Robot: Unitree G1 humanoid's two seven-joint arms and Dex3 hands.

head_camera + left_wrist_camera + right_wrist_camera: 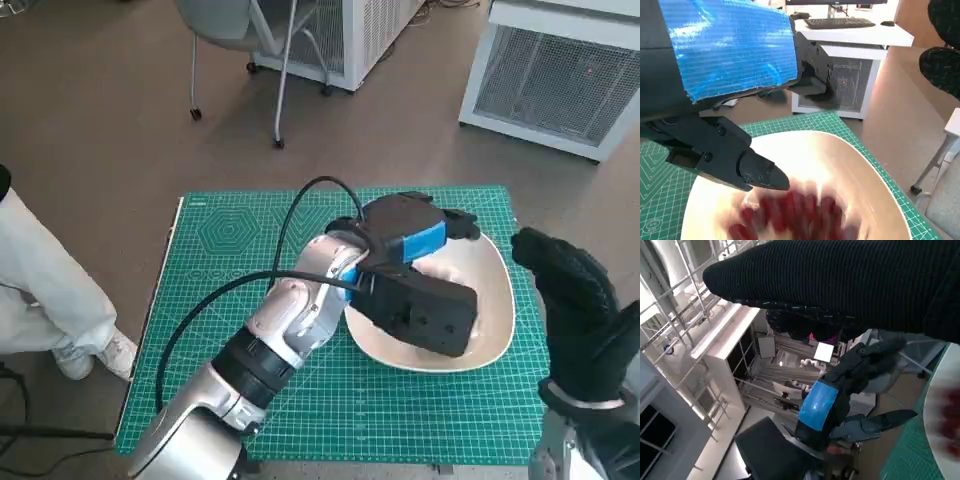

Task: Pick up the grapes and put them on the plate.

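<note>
Your left hand [405, 262] hovers over the plate [497, 300], and the grapes [790, 212] show as a red blur inside the plate just beneath its fingers [760, 172]. Those fingers are apart, not clamped on the bunch. Lift straight up. Your right hand [570, 300] waits beside the plate, its grip unclear; leave it there.

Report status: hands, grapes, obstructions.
Left hand over plate, fingers apart, holding nothing. Right hand beside plate, grip unclear. Grapes lying in plate, blurred. Nothing in the way.
</note>
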